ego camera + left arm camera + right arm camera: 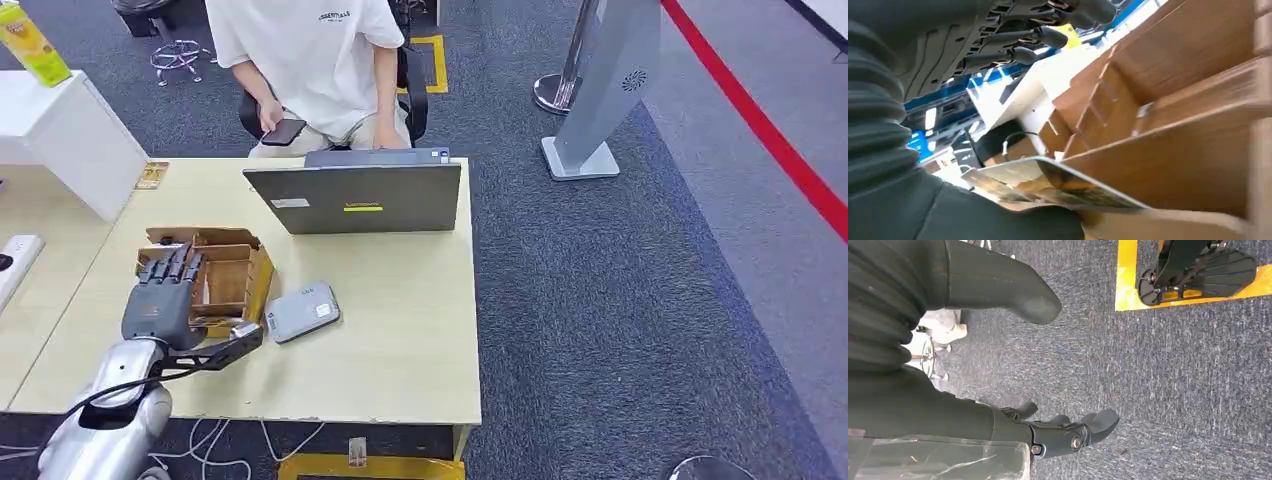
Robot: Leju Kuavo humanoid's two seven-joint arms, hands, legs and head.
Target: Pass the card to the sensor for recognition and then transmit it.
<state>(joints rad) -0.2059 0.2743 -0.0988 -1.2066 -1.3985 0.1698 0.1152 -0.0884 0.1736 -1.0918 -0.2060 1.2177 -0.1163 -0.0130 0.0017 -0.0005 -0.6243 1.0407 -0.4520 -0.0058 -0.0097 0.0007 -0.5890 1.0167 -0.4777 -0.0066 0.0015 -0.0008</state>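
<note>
One glossy printed card (1048, 186) is seen in the left wrist view, lying against the thumb side of the left hand (165, 295) beside the slotted brown wooden card rack (232, 270); whether it is actually pinched cannot be told. A firm grip should be confirmed before lifting, then the card carried flat toward the small grey rectangular sensor box (301, 312), at three o'clock of the rack. Fingers are extended over the rack. The right hand (1048, 430) hangs loosely spread above carpet, holding nothing.
</note>
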